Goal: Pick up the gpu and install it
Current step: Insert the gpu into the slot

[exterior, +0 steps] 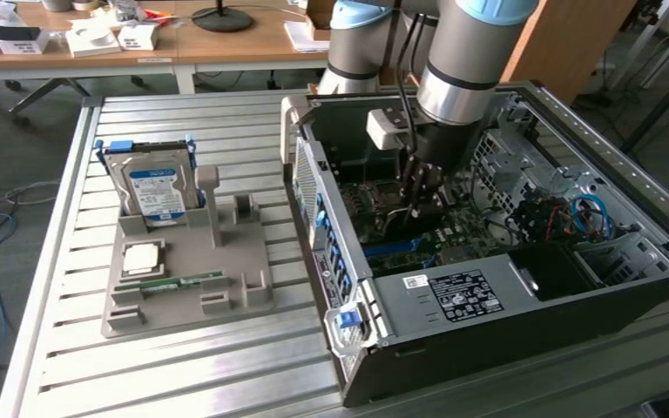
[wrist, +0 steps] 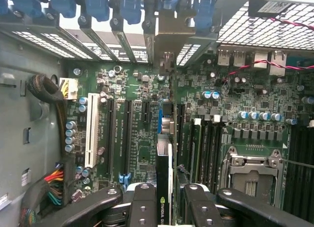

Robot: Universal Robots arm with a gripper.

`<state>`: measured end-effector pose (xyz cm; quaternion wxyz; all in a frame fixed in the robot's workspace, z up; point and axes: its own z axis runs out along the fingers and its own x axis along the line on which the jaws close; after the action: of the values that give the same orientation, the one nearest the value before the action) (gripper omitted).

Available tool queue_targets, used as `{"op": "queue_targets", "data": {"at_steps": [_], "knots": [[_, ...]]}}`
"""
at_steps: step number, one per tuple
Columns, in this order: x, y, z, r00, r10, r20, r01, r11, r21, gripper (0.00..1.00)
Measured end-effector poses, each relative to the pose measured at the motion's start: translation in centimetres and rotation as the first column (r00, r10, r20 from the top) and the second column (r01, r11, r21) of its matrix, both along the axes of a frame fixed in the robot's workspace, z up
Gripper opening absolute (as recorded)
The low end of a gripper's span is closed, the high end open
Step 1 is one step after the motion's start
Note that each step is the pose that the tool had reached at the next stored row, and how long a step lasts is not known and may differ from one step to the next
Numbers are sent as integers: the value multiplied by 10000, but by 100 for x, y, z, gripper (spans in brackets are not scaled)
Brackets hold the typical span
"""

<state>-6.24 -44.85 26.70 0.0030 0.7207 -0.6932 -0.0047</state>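
**Card gripped inside the case**

Lower right in the exterior view, the open computer case (exterior: 451,296) lies nearest. At its centre the gripper (exterior: 416,209) reaches in, fingers narrow, clamping the gpu (wrist: 163,178) edge-on above the motherboard (wrist: 132,138). A desk (exterior: 230,43) stands farthest, upper left.

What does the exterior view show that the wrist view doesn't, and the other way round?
Exterior view: the grey fixture with the hard drive and memory stick, beside the computer case. Wrist view: the gpu held edge-on in the gripper, the white slot, the processor socket. Both: the gripper inside the case, above the motherboard.
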Motion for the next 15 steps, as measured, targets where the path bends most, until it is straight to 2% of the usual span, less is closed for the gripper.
{"op": "queue_targets", "data": {"at_steps": [15], "knots": [[-8, 0, 20, 10000, 0, -1, 0, 10000, -1, 26]]}}
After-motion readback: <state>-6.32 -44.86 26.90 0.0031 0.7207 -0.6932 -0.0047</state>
